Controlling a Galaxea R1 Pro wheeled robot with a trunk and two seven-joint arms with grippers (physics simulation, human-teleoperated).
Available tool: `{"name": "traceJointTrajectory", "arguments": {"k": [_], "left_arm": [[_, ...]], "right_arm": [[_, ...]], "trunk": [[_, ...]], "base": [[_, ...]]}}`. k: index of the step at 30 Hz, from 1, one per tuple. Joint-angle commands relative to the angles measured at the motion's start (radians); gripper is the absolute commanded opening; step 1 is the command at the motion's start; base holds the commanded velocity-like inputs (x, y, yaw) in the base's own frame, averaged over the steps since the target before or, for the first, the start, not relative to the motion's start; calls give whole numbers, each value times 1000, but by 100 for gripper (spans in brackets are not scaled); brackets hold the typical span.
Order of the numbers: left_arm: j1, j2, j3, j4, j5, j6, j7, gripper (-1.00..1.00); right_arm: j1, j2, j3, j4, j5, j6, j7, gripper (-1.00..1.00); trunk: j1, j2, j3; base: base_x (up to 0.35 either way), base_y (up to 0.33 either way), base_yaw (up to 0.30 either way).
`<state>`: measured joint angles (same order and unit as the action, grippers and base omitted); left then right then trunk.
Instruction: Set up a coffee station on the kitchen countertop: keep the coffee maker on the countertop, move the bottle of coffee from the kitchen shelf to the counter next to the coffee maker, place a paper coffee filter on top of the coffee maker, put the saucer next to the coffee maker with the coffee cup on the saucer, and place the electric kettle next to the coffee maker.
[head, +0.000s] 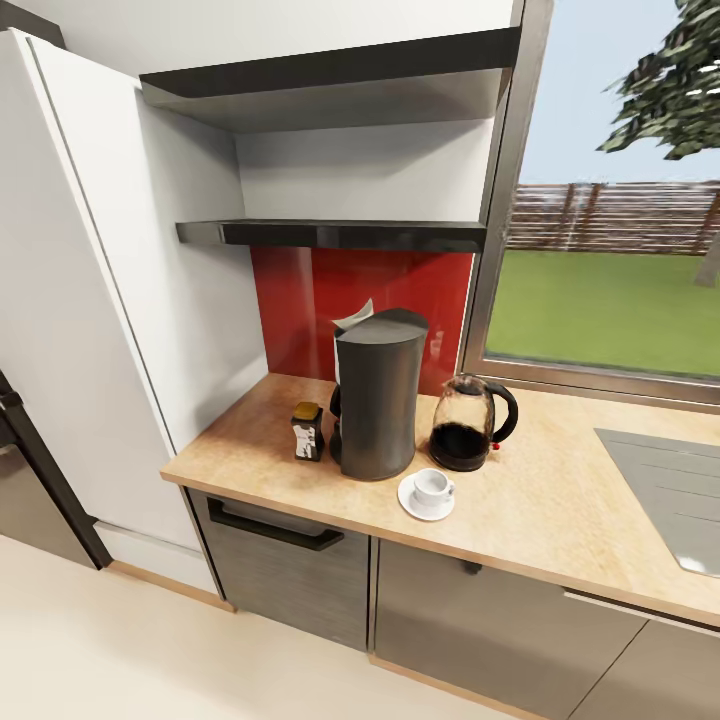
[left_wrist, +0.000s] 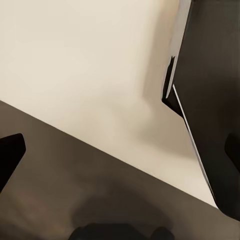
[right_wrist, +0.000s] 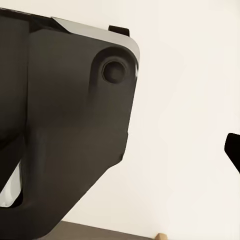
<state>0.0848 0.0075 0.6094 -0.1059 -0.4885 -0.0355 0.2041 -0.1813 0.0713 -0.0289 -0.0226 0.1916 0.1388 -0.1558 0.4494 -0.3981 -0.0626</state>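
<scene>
Head view, station as I judge it near complete. The coffee maker (head: 378, 395) stands on the counter (head: 560, 480) against the red backsplash (head: 300, 300), with a pale paper coffee filter (head: 355, 318) showing at its top rear edge; I cannot tell how squarely it sits. The bottle of coffee (head: 308, 431) stands just beside the maker on the shelf side, apart from it. The electric kettle (head: 472, 423) stands near the maker's other side, and the coffee cup (head: 433, 487) rests on the saucer (head: 425, 498) in front, between maker and kettle. The kitchen shelf (head: 340, 234) is above.

Wrist views: dark fingertips (left_wrist: 10, 155) (right_wrist: 234, 149) at the frame edges suggest each claw is spread, pinching nothing, over pale floor (left_wrist: 85, 65) and the robot's own dark body.

Step in hand, by my judgement: verification. I would keep both arms low and away from the counter, and check the filter's seating before any touch, since a nudge could tip the cup.
</scene>
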Motion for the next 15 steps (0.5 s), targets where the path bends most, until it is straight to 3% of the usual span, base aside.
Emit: {"name": "traceJointTrajectory", "arguments": {"k": [1,10,15], "left_arm": [[0,0,9,0,-10,-4,1,100],[0,5,4,-1,-13,-8,1,100],[0,9,2,-1,-13,-8,1,100]], "right_arm": [[1,0,-4,-2,10,7,-3,100],[2,-1,-4,-5,8,-13,-4,100],[2,1,-3,-9,6,-141,-4,100]], "trunk": [[1,-2,-2],[1,-2,-2],[1,-2,-2]], "base": [[0,0,0],[0,0,0],[0,0,0]]}}
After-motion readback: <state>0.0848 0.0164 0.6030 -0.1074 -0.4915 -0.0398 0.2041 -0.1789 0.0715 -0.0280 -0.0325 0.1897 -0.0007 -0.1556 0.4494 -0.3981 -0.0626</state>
